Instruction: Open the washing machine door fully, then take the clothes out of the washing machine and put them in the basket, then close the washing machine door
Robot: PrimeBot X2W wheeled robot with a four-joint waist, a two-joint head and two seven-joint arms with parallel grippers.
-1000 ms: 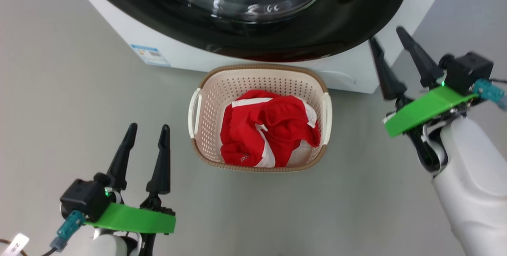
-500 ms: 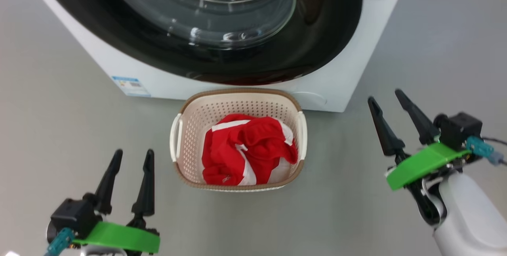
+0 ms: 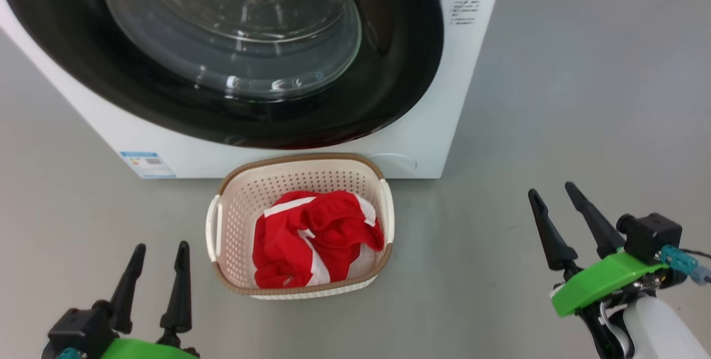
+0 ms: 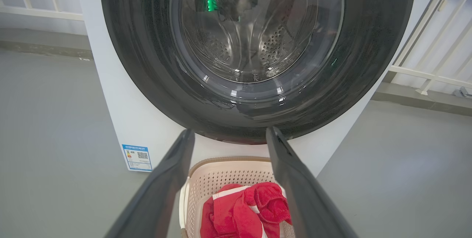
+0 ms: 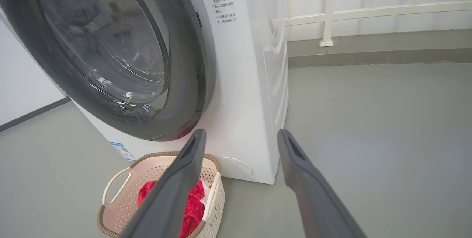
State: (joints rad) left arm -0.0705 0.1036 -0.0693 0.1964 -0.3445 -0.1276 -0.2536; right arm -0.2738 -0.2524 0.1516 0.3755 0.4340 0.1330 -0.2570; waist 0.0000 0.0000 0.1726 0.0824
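The washing machine [image 3: 422,142] [image 4: 147,135] [image 5: 254,94] stands ahead with its black-framed glass door [image 3: 233,42] [image 4: 254,28] [image 5: 110,57] lying flat against the front. On the floor before it sits the cream basket [image 3: 303,288] [image 4: 225,175] [image 5: 121,201] holding the red clothes [image 3: 316,237] [image 4: 247,212] [image 5: 191,208] with white stripes. My left gripper [image 3: 158,249] is open at the lower left, left of the basket. My right gripper [image 3: 552,192] is open at the lower right, well clear of the basket. Neither holds anything.
Grey floor spreads around the machine and basket. A blue sticker [image 3: 147,164] [image 4: 137,157] marks the machine's lower left front. A white railing [image 5: 368,11] [image 4: 427,76] and a low kerb run behind the machine.
The head camera has pulled back and tilted up, so machine and basket sit lower and smaller. Both grippers have dropped toward the lower corners, still open. The right one moved away from the door's edge.
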